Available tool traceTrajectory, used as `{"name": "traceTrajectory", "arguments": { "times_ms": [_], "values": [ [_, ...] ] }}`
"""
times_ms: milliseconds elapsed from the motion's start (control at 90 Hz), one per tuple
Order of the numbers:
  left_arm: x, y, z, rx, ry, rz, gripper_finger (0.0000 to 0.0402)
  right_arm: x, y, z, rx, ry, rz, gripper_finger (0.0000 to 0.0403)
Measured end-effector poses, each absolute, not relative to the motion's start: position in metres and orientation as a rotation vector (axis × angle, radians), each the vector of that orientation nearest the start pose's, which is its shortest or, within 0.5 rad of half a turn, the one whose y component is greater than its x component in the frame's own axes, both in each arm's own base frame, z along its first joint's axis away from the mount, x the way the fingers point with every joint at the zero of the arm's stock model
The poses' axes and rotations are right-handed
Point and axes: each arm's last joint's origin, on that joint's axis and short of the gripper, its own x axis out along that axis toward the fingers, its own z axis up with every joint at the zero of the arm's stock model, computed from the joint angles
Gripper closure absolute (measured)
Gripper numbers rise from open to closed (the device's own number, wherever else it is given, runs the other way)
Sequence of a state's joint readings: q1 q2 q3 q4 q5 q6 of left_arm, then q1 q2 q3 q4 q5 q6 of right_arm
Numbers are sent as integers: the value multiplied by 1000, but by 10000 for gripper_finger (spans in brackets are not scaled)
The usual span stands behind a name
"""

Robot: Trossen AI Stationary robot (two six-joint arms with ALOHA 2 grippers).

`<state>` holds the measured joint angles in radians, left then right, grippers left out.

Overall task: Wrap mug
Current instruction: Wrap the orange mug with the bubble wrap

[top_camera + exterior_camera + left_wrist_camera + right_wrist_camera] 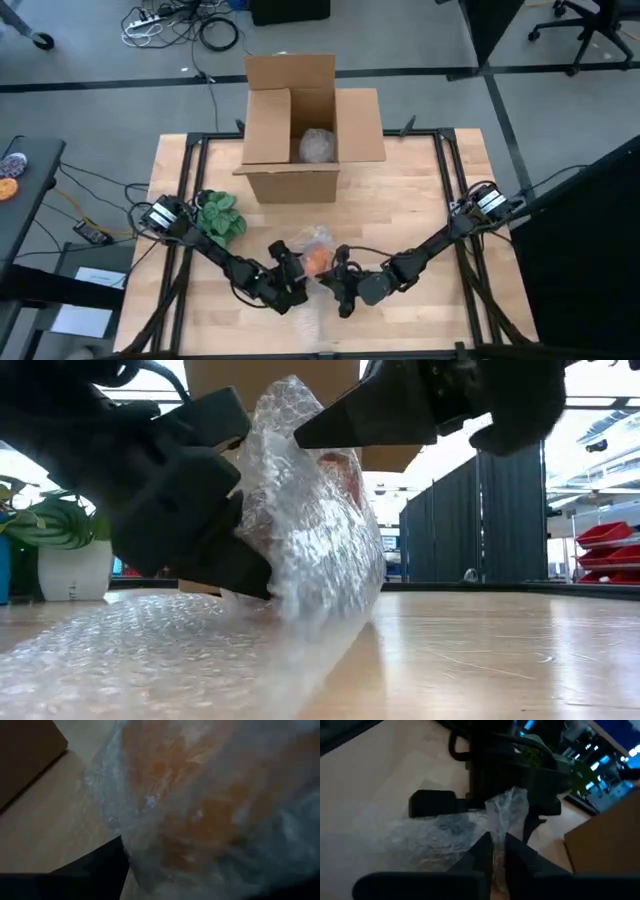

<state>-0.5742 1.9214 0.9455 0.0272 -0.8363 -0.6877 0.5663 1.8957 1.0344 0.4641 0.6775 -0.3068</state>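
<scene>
An orange mug (316, 260) stands near the table's front middle, bundled in clear bubble wrap (310, 510). The wrap's loose end lies flat on the wood toward the near edge (150, 650). My left gripper (292, 276) is at the bundle's left side, shut on it; in the left wrist view the mug (200, 805) fills the picture through the wrap. My right gripper (493, 854) comes from the right and is shut on the wrap's upper part. My left gripper holds the wrapped mug at its left side (250, 510), one finger (205, 420) high and one (230, 565) low, coming slanting down from the table's left. The bundle stands upright with its bottom on the table. My right gripper pinches a crumpled upstanding edge of the bubble wrap (507, 812) between its two fingertips, at the bundle's top (300, 405). It comes slanting down from the table's right. One layer or several, I cannot tell.
An open cardboard box (300, 130) stands at the far middle with a bubble-wrapped thing (318, 146) inside. A green plant in a white pot (220, 214) is at the left, close to my left arm. Bare wood lies to the right of the bundle (500, 650).
</scene>
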Motion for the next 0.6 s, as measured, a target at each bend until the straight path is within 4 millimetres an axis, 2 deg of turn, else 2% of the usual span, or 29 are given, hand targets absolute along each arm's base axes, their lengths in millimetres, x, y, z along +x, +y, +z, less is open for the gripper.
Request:
{"name": "traceTrajectory", "arguments": {
  "times_ms": [233,600],
  "values": [
    [313,-163,114,-112,535,505,117,344,194,165,-756,365,-41,401],
    [316,-153,112,-126,509,573,117,366,207,126,-880,428,-153,402]
  ]
}}
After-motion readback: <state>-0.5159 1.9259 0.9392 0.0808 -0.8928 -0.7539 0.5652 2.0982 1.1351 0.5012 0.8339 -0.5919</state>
